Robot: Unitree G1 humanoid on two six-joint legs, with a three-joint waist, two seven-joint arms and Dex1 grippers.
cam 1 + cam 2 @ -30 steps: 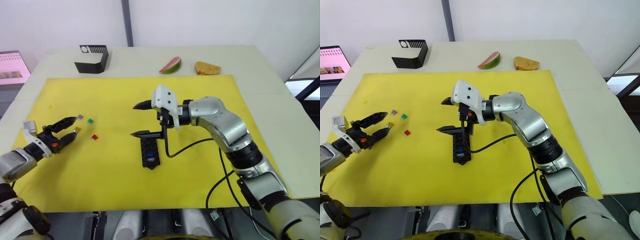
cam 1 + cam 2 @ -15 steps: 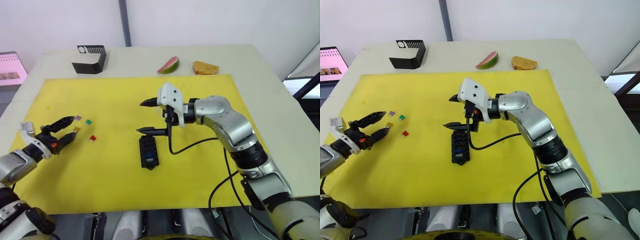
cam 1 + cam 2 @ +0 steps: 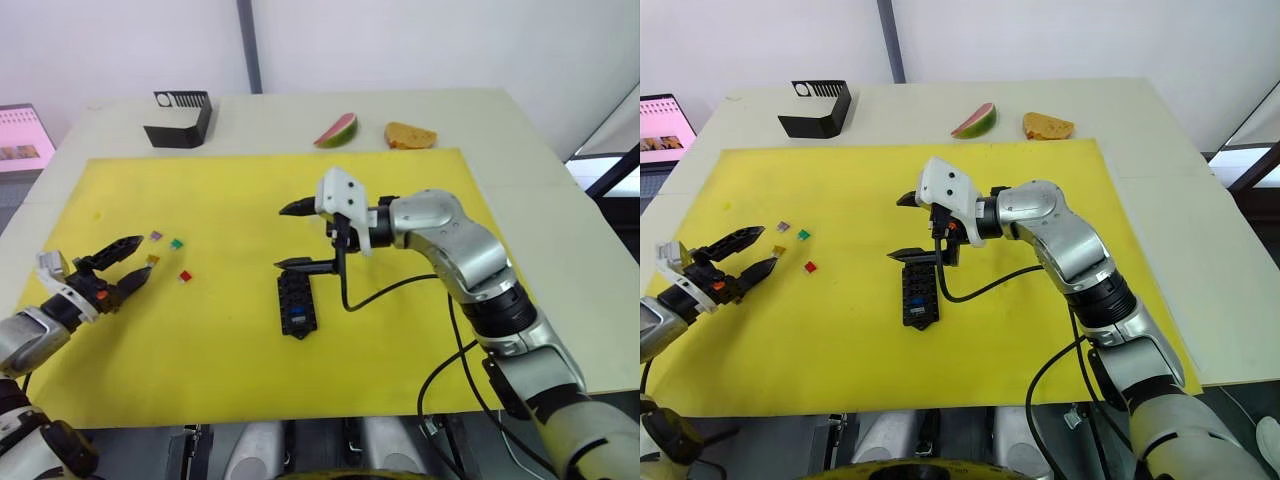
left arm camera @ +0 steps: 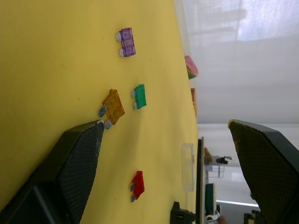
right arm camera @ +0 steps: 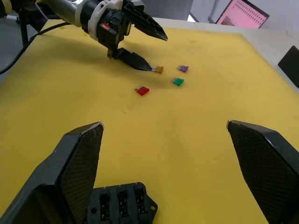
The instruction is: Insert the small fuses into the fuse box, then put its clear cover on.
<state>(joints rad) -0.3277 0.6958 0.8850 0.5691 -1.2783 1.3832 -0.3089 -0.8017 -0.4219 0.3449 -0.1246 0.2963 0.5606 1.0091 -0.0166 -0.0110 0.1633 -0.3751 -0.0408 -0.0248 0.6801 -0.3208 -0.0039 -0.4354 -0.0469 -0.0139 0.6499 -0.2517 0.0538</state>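
The fuses look to be featherweight bits of hard plastic with two thin metal legs, so they will likely skid on the yellow mat [image 3: 400, 350] if nudged and could flip out of a loose pinch; the safest hold is probably across the flat coloured body, legs pointing away, so they can go straight down into a slot. The left hand [image 3: 120, 266] is wide open and holds nothing, its fingers low over the mat, and the tan fuse [image 4: 112, 106] lies right at the tip of one finger [image 4: 77, 158], touching or nearly so. Just beyond that are the green fuse [image 4: 139, 96] and, a little farther out, the purple fuse [image 4: 126, 41], while the red fuse [image 4: 137, 184] sits off to the side, away from the other finger. The fuse box [image 3: 298, 303], a stiff black block that should stay put under a light press, lies well apart from the left hand, farther across the mat, directly beneath the right hand [image 3: 292, 238]. That hand is also spread wide and empty, hovering above the far end of the box. One slot already holds a blue fuse [image 3: 298, 322]. The clear cover [image 4: 188, 167] shows faintly in the left wrist view past the red fuse; being thin, smooth and hard to see, it will probably be slippery and best taken by its long edges. A black slotted box [image 3: 181, 117], a watermelon slice [image 3: 339, 130] and a piece of bread [image 3: 413, 135] lie at the far side of the tabletop [image 3: 560, 240]
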